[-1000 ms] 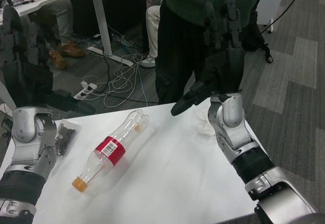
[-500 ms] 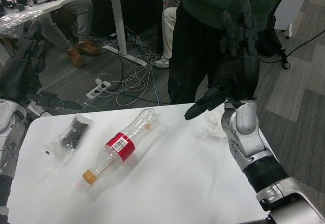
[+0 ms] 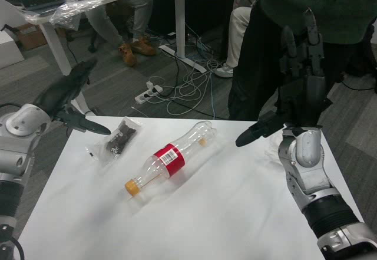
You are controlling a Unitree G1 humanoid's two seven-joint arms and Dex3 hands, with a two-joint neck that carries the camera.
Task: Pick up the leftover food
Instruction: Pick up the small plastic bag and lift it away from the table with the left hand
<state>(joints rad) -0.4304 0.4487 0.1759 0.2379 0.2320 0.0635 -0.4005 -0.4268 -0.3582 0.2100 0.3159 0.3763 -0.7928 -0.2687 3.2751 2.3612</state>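
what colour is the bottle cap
Orange, on the bottle's cap in the head view.

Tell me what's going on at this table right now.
A humanoid robot is at a white table with both hands raised and holding nothing. Its left hand hovers by the table's far left corner, close to a small clear bag of dark food. Its right hand is up at the far right, fingers spread. An empty plastic bottle lies on its side mid-table. A person stands just behind the table. Nothing has been picked up yet.
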